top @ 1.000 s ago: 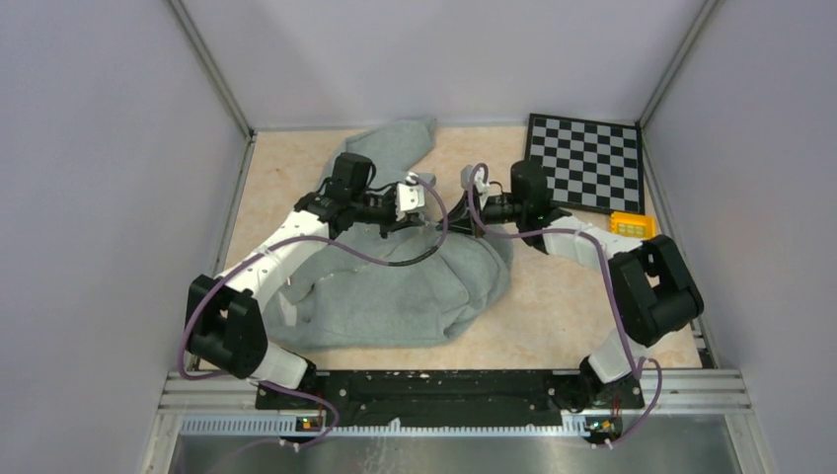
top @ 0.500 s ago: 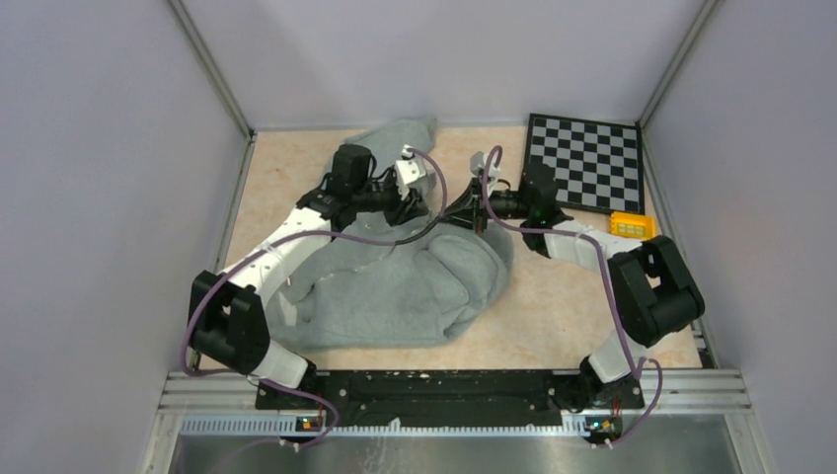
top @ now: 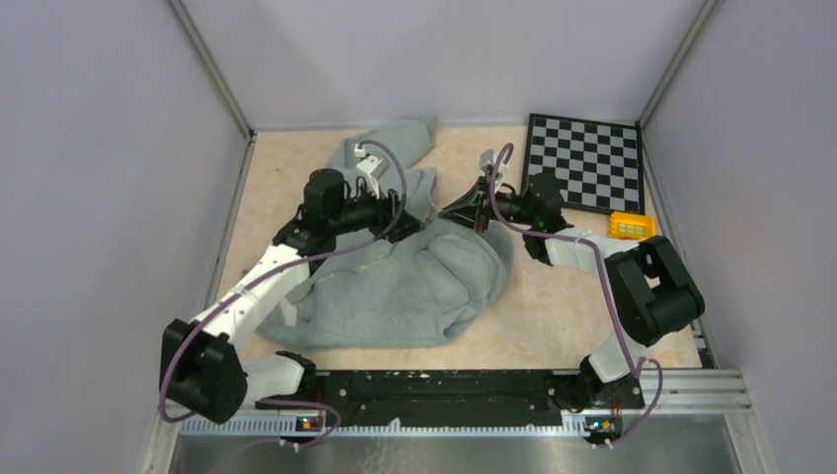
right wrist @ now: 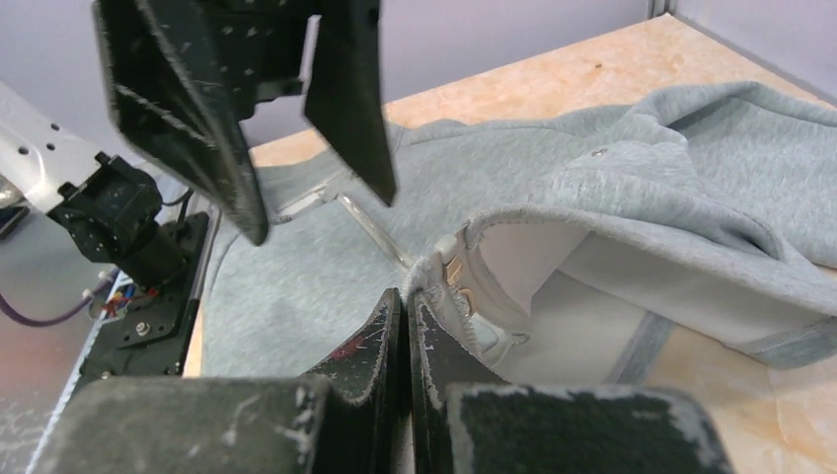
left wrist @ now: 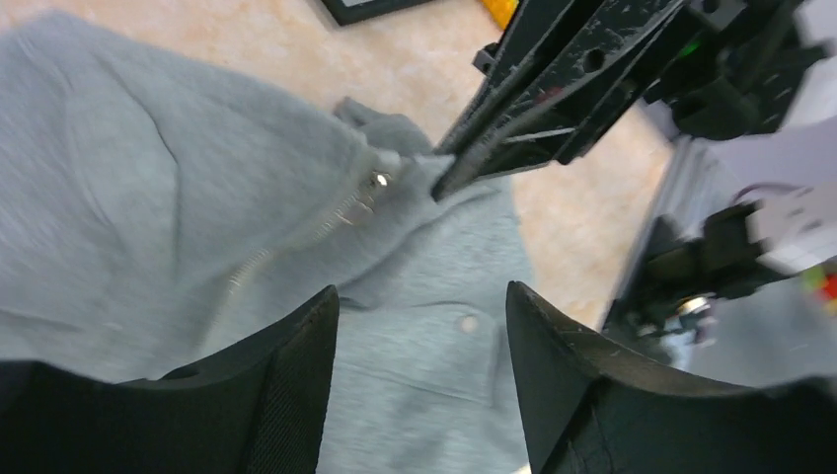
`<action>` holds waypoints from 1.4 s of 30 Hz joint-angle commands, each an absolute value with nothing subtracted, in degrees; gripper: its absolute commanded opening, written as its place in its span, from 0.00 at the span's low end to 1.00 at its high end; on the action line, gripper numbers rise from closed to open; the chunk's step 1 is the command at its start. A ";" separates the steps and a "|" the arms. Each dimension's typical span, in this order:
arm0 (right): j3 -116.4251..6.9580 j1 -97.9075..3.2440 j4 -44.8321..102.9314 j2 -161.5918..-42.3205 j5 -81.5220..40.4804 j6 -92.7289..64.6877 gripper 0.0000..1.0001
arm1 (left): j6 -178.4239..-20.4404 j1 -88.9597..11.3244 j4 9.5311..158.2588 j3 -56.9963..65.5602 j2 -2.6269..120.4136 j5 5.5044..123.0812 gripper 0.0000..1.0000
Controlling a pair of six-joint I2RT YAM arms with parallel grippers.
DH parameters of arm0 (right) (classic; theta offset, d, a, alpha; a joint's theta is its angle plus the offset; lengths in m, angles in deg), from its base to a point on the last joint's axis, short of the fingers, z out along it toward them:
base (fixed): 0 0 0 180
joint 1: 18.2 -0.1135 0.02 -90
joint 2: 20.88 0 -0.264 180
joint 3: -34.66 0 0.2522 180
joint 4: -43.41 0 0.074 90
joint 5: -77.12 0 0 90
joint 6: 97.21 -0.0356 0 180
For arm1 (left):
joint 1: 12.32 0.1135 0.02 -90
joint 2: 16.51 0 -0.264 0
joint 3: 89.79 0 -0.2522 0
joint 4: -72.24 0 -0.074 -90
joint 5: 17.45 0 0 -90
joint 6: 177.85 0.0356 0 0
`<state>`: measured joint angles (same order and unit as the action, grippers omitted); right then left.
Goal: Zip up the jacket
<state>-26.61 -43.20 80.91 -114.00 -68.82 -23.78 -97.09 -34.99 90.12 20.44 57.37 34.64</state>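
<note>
The light-grey jacket [top: 395,286] lies crumpled in the middle of the table. My right gripper [top: 462,209] is shut on the jacket's front edge beside the zipper, holding that flap lifted. In the right wrist view the shut fingertips [right wrist: 407,296] pinch the fleece edge, with the metal pull [right wrist: 454,272] just right of them. My left gripper [top: 403,210] hovers open to the left, apart from the cloth. In the left wrist view the jaws [left wrist: 422,296] stand wide with nothing between them, above the jacket [left wrist: 148,197] and its zipper [left wrist: 336,212].
A black-and-white checkerboard [top: 585,161] lies at the back right, with a small yellow block [top: 632,225] at its near corner. Grey walls close in the table on three sides. The right arm's fingers [left wrist: 533,89] reach across the top of the left wrist view.
My left gripper has opened, let go of the jacket near the zipper and risen slightly. The right gripper has stayed shut on the jacket edge, shifting slightly.
</note>
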 commanded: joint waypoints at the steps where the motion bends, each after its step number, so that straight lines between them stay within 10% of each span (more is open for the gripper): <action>1: -26.21 -43.11 90.71 -114.14 -65.20 -29.24 0.00 | -125.34 -34.30 77.52 29.46 50.81 37.57 0.65; 16: -25.74 -44.91 94.09 -113.70 -61.51 -40.41 0.00 | -165.07 -34.31 2.65 54.15 67.29 42.92 0.45; 42: -27.88 -46.33 89.74 -113.62 -60.76 -37.19 0.00 | -173.96 -37.86 -16.69 48.53 88.16 47.93 0.56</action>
<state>-24.97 -45.47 86.59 -114.32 -60.56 -38.25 -172.06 -36.79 0.51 50.47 87.73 46.62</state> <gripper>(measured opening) 0.009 0.555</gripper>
